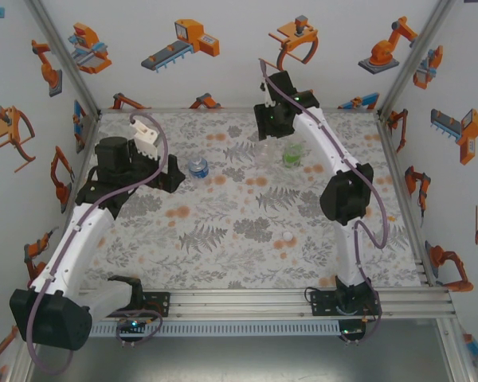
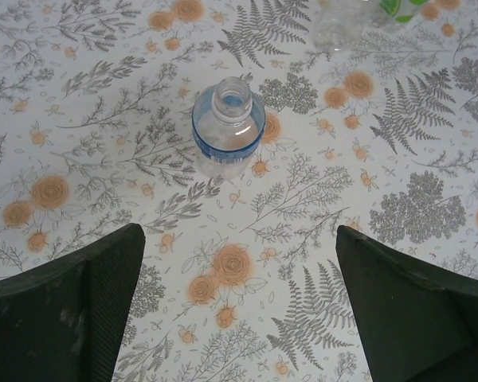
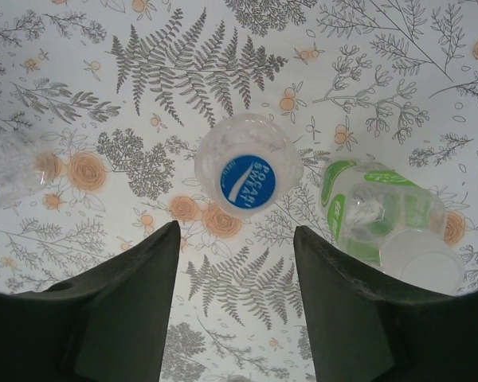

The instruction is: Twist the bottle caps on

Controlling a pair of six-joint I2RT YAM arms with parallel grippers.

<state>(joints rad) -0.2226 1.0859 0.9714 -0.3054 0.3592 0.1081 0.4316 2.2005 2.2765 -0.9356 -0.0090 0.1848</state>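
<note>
Right claw (image 3: 236, 229) spread, blue-capped btl (image 3: 247, 177) just beyond tips.

The blue-label bottle (image 2: 227, 139) stands upright with its neck open, set apart from the other two. The clear bottle (image 3: 211, 155) stands upright under a blue cap (image 3: 247, 181) with white lettering. Just beside it, the green-tinted bottle (image 3: 366, 211) carries a white cap (image 3: 421, 261). A second white cap (image 1: 287, 236) lies loose on the table (image 1: 183, 255), well apart from all three bottles.
</note>
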